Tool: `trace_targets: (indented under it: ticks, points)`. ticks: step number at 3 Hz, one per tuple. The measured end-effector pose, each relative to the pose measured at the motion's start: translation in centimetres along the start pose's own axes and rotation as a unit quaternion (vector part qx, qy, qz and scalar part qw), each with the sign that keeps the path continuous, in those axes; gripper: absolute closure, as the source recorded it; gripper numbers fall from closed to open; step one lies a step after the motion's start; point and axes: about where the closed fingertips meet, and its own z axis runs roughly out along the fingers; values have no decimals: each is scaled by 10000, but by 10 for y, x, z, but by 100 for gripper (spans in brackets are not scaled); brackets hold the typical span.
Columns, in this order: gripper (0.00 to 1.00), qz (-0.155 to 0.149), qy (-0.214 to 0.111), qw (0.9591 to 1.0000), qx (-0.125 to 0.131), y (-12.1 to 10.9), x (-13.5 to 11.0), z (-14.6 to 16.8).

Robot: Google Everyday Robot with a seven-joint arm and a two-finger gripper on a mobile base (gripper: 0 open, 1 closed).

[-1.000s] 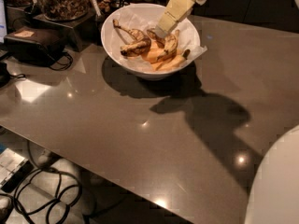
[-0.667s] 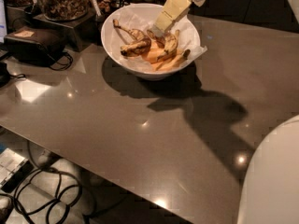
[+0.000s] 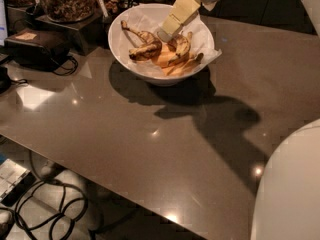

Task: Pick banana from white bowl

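The white bowl (image 3: pixel 125 54) stands at the back of the brown table, lined with crumpled white paper that pokes over its rim. In it lies the banana (image 3: pixel 145 49), strongly curved, with yellow skin blotched dark brown, on the left side of the bowl. Smooth yellow-orange bananas (image 3: pixel 172 59) lie beside it to the right. My gripper (image 3: pixel 165 33), cream-coloured, reaches down from the upper right into the bowl. Its tip is just above and to the right of the blotched banana, close to it.
A black box (image 3: pixel 35 46) with cables sits at the left of the table. Jars of nuts (image 3: pixel 65 1) stand on a dark stand to the left of the bowl. My white body (image 3: pixel 290 189) fills the lower right corner. Cables lie on the floor (image 3: pixel 45 209) below the table's front edge.
My gripper has moved a little left and lower into the bowl, towards the blotched banana. My white body takes up more of the lower right corner.
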Motion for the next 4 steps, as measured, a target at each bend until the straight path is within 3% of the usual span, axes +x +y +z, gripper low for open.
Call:
trace_targets:
  ticks: [2, 4]
  points:
    - [0, 14, 15, 10000, -45, 4, -1, 3]
    - [0, 404, -228, 9988, -123, -2, -12, 5]
